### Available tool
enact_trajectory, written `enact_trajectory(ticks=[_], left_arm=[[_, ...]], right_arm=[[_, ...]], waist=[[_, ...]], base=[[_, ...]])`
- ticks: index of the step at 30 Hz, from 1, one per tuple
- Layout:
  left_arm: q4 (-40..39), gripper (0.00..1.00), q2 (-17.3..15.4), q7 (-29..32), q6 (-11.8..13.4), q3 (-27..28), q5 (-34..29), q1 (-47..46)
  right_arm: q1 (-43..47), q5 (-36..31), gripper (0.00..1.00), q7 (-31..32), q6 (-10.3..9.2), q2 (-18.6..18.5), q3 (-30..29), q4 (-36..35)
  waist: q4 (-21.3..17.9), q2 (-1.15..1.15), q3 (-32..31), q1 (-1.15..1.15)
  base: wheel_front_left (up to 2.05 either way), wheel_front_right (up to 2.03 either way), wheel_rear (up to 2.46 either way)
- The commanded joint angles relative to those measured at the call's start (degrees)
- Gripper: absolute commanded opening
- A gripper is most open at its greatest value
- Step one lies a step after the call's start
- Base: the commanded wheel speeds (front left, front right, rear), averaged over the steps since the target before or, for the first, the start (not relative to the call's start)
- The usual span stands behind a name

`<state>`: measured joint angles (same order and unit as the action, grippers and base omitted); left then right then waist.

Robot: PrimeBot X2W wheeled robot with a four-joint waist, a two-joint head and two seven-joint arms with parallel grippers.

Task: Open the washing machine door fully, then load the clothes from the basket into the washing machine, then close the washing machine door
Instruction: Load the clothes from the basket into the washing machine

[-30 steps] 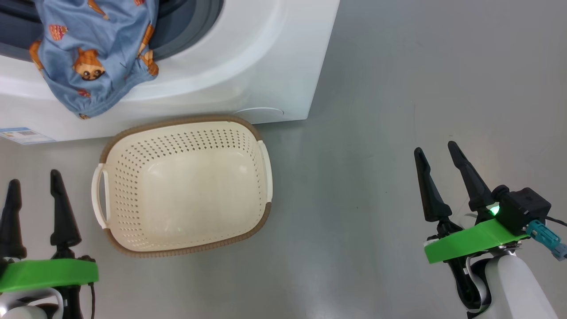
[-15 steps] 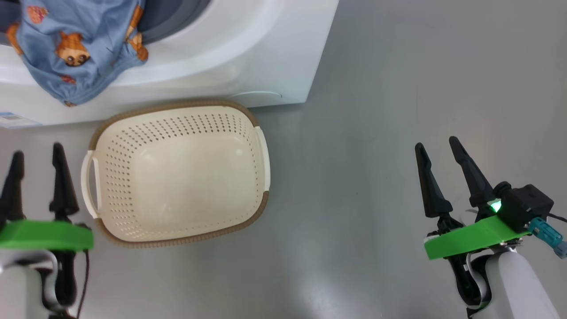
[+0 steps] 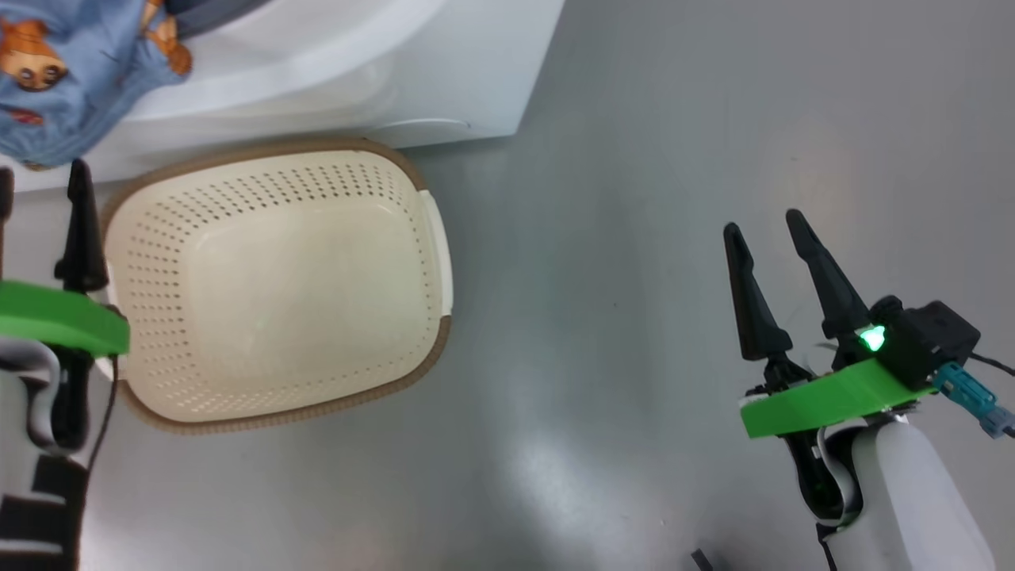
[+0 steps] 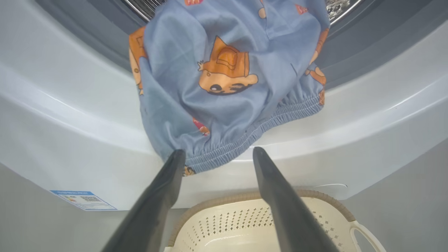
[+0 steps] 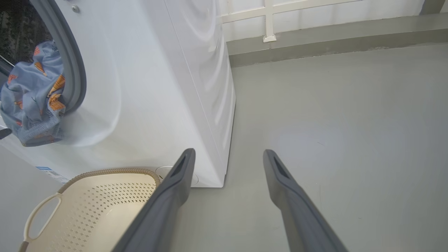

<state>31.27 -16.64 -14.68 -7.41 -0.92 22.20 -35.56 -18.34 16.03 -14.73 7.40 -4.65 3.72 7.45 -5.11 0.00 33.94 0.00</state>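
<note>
- head view: clothes [image 3: 55, 71], light-blue with orange-brown bears, drape from the washing machine [image 3: 357, 71] mouth over its white front lip. cream perforated basket [image 3: 277, 277], brown rim, stands on the floor just before the machine.
- head view: left gripper [image 3: 40, 168] beside the basket, right gripper [image 3: 761, 220] well apart; both spread wide, holding nothing.
- left wrist view: gathered elastic hem hangs just past the fingertips; grey gasket [image 4: 350, 52] behind.
- right wrist view: bundle hangs half out of the drum mouth.

clothes [image 3: 55, 103] cropped by edge (top left), drum [image 4: 341, 7] mostly hidden
</note>
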Motion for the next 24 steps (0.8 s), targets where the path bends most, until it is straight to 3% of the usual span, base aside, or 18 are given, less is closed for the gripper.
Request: enact_trajectory(ticks=[1,12,21,22,23,24], left_arm=[[0.6,1.0,-3.8,-0.3,-0.1,0.6,0.5,-2.3],[6.7,1.0,-8.4,-0.3,-0.1,-2.5,0.9,-9.6],[11.3,1.0,-9.9,-0.3,-0.1,-3.3,0.7,-13.4],[11.5,0.79,-10.0,-0.3,-0.1,-3.2,0.7,-13.9],[11.6,0.47,-9.9,-0.3,-0.1,-3.0,0.9,-14.3],[11.6,0.25,-9.8,-0.3,-0.1,-2.7,1.2,-14.6]], right_arm=[[-0.6,-0.9,1.0,-0.3,0.09,0.6,1.8,-1.4],[-1.6,-0.8,1.0,-0.3,0.09,1.3,3.5,-1.4],[-1.5,-0.6,1.0,-0.3,0.09,1.6,4.3,-1.5],[-1.5,-0.6,1.0,-0.3,0.09,1.6,4.3,-1.6],[-1.6,-0.6,1.0,-0.3,0.09,1.7,4.2,-1.6],[-1.6,-0.6,1.0,-0.3,0.09,1.7,4.1,-1.7]], waist=[[-1.5,0.0,1.6,0.0],[-4.4,0.0,3.2,0.0],[-6.1,0.0,3.8,0.0],[-6.2,0.0,3.9,0.0],[-6.2,0.0,4.0,0.0],[-6.2,0.0,4.1,0.0]], base=[[0.0,0.0,0.0],[0.0,0.0,0.0],[0.0,0.0,0.0],[0.0,0.0,0.0],[0.0,0.0,0.0],[0.0,0.0,0.0]])
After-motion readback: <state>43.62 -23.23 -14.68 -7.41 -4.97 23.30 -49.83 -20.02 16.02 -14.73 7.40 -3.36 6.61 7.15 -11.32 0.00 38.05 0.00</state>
